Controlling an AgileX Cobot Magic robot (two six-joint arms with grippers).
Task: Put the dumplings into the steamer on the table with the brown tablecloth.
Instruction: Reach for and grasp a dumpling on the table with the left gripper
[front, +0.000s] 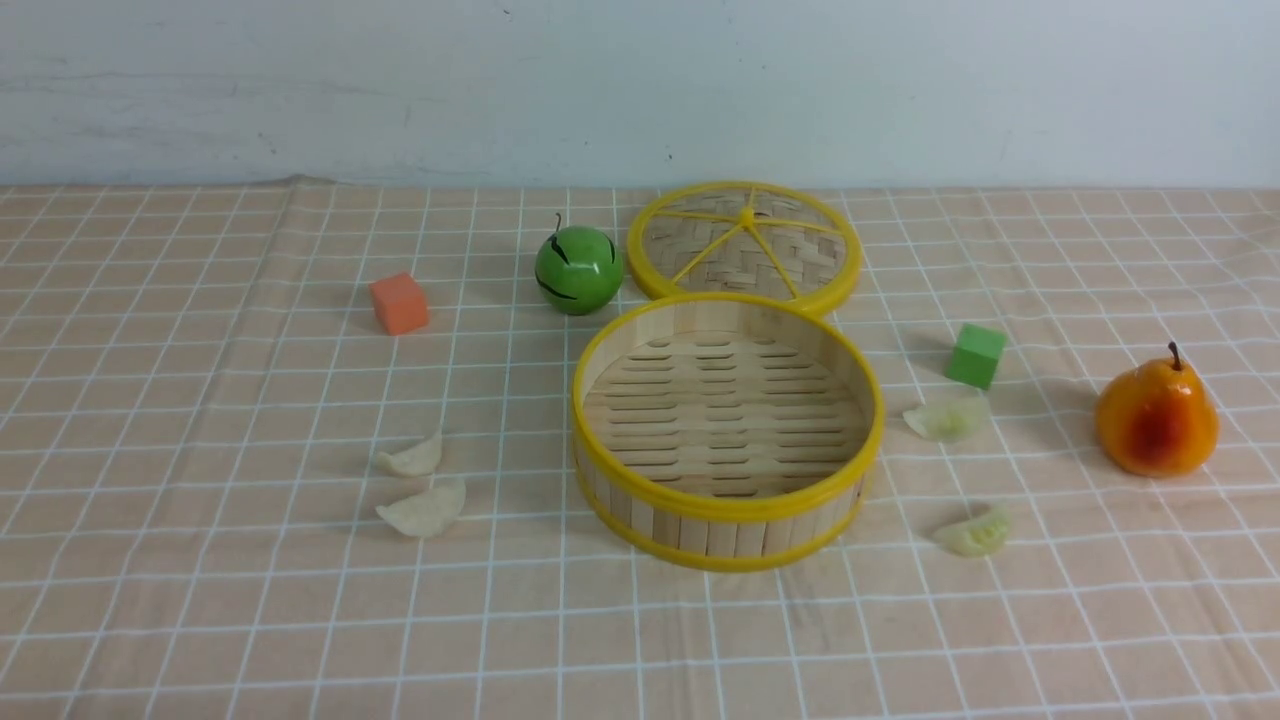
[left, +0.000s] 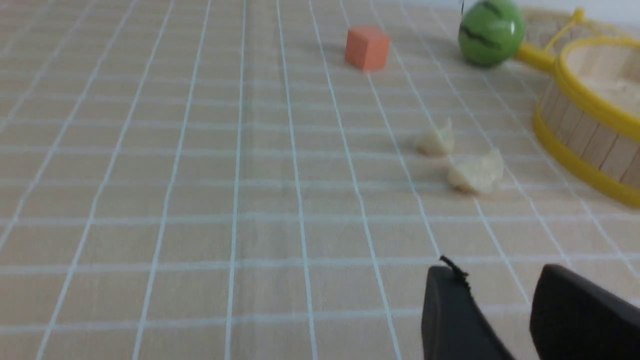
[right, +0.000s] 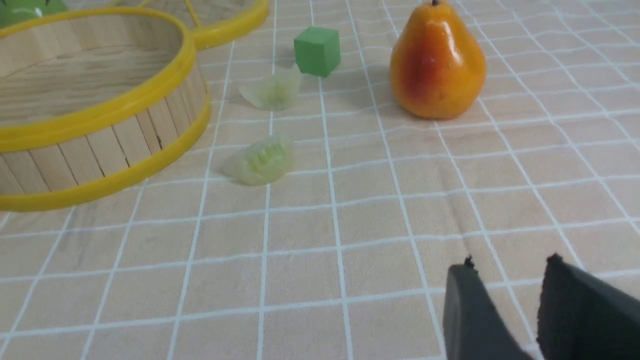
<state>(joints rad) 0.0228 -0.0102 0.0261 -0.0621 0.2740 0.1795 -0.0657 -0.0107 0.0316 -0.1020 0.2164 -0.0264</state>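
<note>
The round bamboo steamer (front: 727, 505) stands empty in the middle of the brown tablecloth (front: 200, 600). Two off-white dumplings (front: 411, 458) (front: 424, 508) lie to its left. Two pale green dumplings (front: 947, 418) (front: 974, 532) lie to its right. Neither arm shows in the front view. In the left wrist view my left gripper (left: 495, 272) hovers open over bare cloth, short of the off-white dumplings (left: 475, 172). In the right wrist view my right gripper (right: 507, 265) is open with nothing between its fingers, well short of the nearer green dumpling (right: 260, 160).
The flat woven lid (front: 745, 245) lies behind the steamer, with a green watermelon (front: 577, 268) beside it. An orange cube (front: 399, 302) sits at the left, a green cube (front: 976, 355) at the right. An orange pear (front: 1156, 418) stands far right.
</note>
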